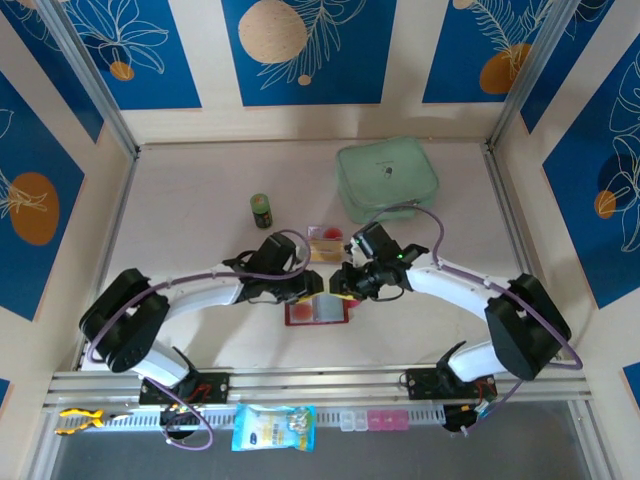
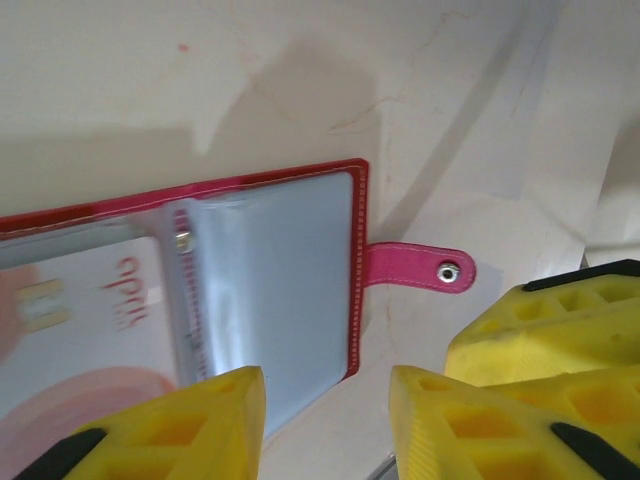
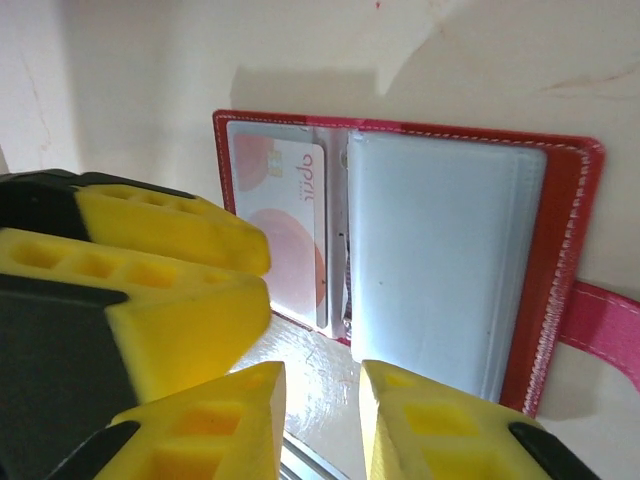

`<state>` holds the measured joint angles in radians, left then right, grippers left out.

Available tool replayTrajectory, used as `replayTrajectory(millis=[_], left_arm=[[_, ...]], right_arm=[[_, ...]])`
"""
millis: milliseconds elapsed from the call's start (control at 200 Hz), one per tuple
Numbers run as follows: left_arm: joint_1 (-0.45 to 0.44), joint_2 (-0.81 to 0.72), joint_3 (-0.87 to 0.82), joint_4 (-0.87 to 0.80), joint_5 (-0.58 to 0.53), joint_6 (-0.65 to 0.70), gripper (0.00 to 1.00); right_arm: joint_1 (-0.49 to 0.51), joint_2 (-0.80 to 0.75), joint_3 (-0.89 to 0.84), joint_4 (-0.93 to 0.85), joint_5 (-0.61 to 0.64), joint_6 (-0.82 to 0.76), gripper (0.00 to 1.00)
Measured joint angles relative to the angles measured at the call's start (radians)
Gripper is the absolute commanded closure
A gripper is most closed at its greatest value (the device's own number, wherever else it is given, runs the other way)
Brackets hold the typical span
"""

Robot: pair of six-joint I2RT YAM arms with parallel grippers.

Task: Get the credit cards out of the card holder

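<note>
card holder [image 1: 318, 312] lies open and flat on the table [image 1: 200, 200], near side, centred between the two arms, with the snap tab [image 2: 415, 268] sticking out from one long edge. One white-and-pink card [image 3: 290, 230] sits in the clear sleeve beside the spine. The tab-side sleeve [image 3: 450, 270] looks empty. Loose cards [image 1: 324, 243] lie just beyond the holder on the far side, so I judge extraction partly done, with one card to go that I can see. Left gripper [image 2: 322, 382] hovers by the spine, fingers [image 2: 210, 425] partly spread with nothing between them. It is probably placed to pin that part so the booklet doesn't slide. Right gripper [image 3: 320, 372] comes in from the opposite side, just beside the left one. Its fingers [image 3: 430, 425] stand at a narrower gap and also pinch nothing, lined up on the holder's edge close to the spine, likely to reach the card's open end. Can't tell if either touches the plastic. Mint pouch [image 1: 388, 180] and green bottle [image 1: 261, 210] are well apart, far side.
</note>
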<state>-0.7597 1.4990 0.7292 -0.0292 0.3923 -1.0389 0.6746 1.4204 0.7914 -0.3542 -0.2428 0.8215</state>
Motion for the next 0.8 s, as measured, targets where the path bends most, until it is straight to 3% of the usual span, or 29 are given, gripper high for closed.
replayTrajectory(millis=[445, 800], left_arm=[[0.071, -0.084, -0.112, -0.048, -0.021, 0.028, 0.87], [0.088, -0.084, -0.127, -0.084, -0.031, 0.072, 0.93]], right_arm=[[0.069, 0.151, 0.078, 0.033, 0.0, 0.011, 0.81], [0.081, 0.22, 0.083, 0.057, -0.005, 0.018, 0.82]])
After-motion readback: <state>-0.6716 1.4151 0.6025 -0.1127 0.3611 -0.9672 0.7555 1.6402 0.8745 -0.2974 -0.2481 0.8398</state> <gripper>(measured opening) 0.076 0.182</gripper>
